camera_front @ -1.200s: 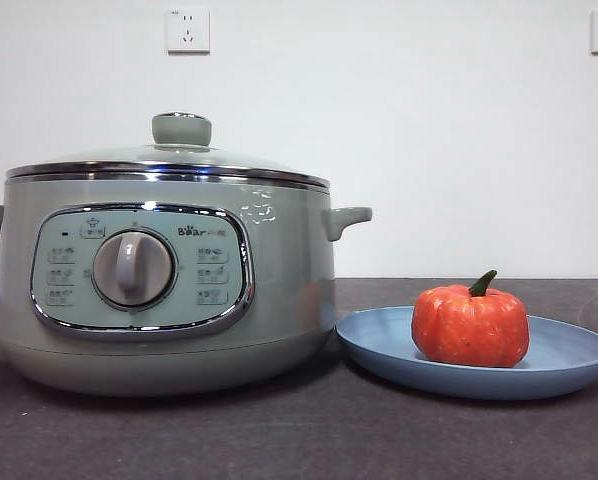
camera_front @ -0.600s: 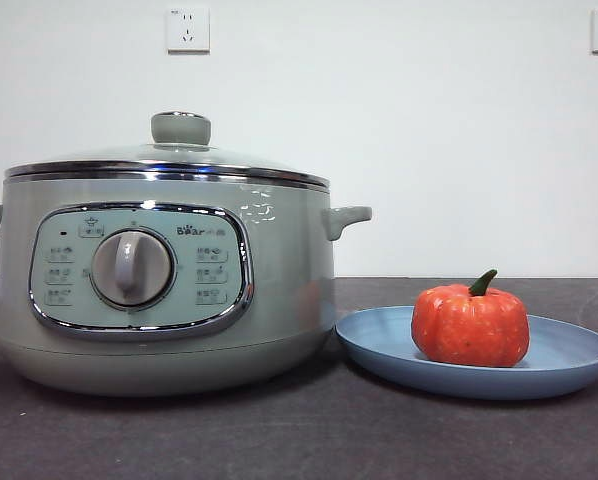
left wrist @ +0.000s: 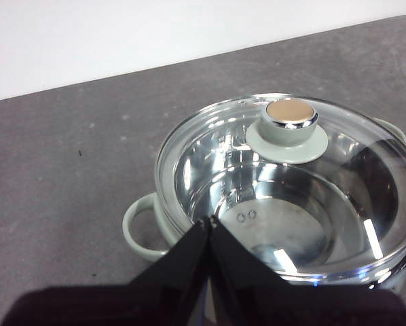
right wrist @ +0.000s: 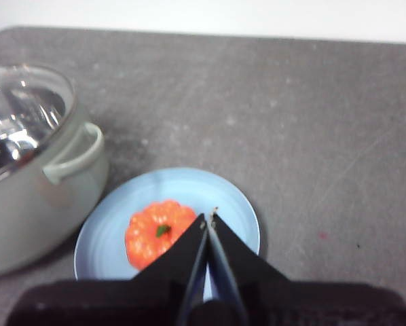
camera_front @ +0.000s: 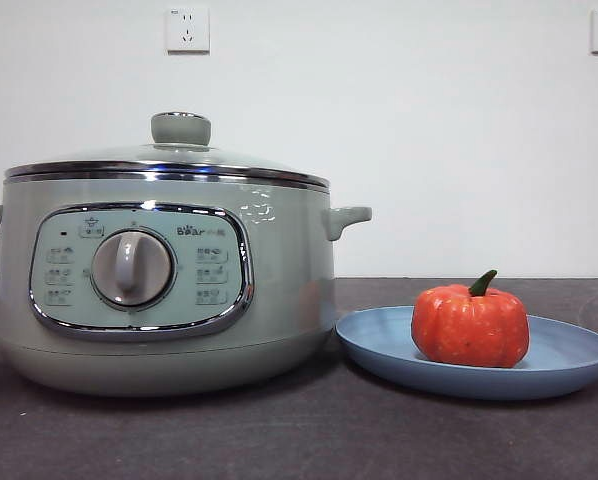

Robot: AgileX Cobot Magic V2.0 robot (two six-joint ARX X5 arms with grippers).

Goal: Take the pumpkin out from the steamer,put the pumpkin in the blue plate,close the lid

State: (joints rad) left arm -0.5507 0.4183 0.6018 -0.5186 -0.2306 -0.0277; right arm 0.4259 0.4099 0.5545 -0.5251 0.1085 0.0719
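Note:
The orange-red pumpkin (camera_front: 470,325) with its green stem sits in the blue plate (camera_front: 569,362), to the right of the sage-green steamer (camera_front: 279,290). The glass lid (camera_front: 164,160) with its green knob rests shut on the steamer. In the left wrist view the lid (left wrist: 352,170) covers the empty steel pot, and my left gripper (left wrist: 209,223) is shut, held above the steamer's rim. In the right wrist view my right gripper (right wrist: 209,216) is shut, high above the pumpkin (right wrist: 159,233) and plate (right wrist: 108,238). Neither gripper shows in the front view.
The dark grey table (camera_front: 309,440) stretches in front of the pot and plate. A white wall with two sockets (camera_front: 187,29) stands behind. The steamer's side handle (camera_front: 347,220) points toward the plate.

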